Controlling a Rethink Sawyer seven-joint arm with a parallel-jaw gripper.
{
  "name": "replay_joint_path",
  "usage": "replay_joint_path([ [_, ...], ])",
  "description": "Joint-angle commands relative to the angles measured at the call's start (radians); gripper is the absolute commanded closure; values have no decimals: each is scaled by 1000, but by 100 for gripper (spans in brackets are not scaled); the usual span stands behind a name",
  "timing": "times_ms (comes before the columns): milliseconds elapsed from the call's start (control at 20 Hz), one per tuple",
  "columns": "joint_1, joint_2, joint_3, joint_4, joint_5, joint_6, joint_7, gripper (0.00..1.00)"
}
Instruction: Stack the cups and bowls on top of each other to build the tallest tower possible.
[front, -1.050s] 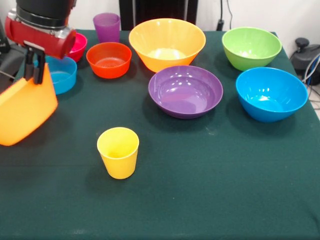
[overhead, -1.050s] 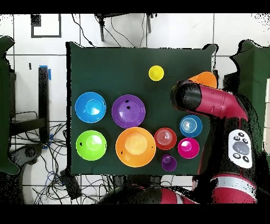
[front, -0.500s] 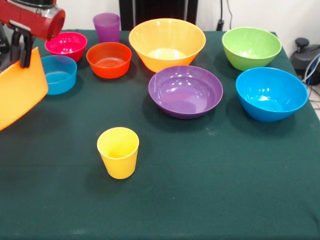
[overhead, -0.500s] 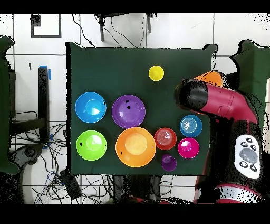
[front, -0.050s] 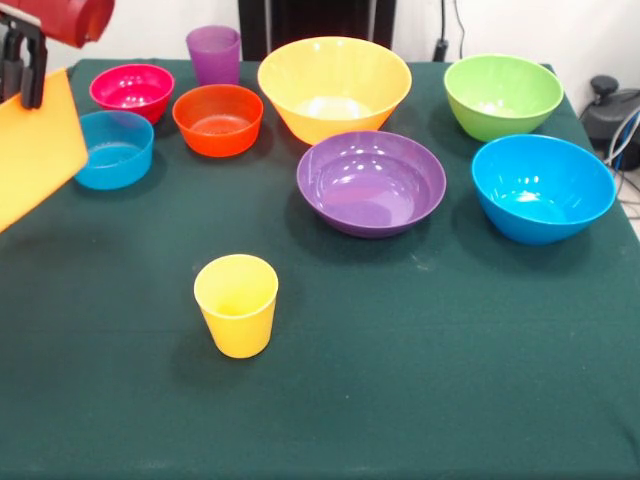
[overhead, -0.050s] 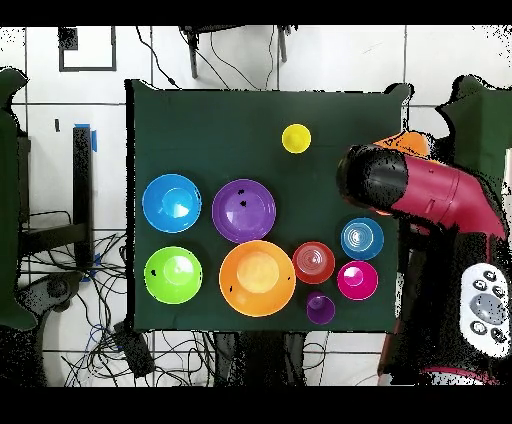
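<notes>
- Two cups stand upright on the green tabletop (front, -0.050s: 420, 380): a yellow cup (front, -0.050s: 237, 304) alone near the front view's lower middle, and a purple cup (front, -0.050s: 213, 54) at the far edge, just beside the small bowls.
- Eight bowls in all, seven of them resting open side up on the tabletop.
- One large orange bowl (front, -0.050s: 334, 86) sits at the far middle, with a wide purple bowl (front, -0.050s: 371, 182) just in front of it.
- A green bowl (front, -0.050s: 503, 94) and a medium blue bowl (front, -0.050s: 542, 186) sit close together on the front view's right side.
- Three small bowls cluster on the front view's left: pink bowl (front, -0.050s: 132, 88), red-orange bowl (front, -0.050s: 218, 118), small blue bowl (front, -0.050s: 113, 148).
- The second orange bowl (front, -0.050s: 32, 150) hangs tilted off the tabletop at the left edge, and the claw (front, -0.050s: 25, 68) is clamped onto its rim.
- No bowl or cup is stacked on another.
- The front view shows the black fingers (front, -0.050s: 33, 72) gripping the rim.
- The overhead view hides them under the red and black arm (overhead, -0.050s: 420, 190), with only a sliver of the held bowl showing at the tabletop's edge beyond it.
</notes>
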Motion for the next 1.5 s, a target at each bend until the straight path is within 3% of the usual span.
replay_joint_path([
  [50, -12, -50, 151, 46, 23, 143, -106, 100],
  [750, -42, -86, 243, 67, 112, 209, -72, 100],
  [1250, -19, -85, 271, 33, 137, 228, -47, 100],
  [1500, 14, -89, 272, 25, 157, 233, 12, 100],
])
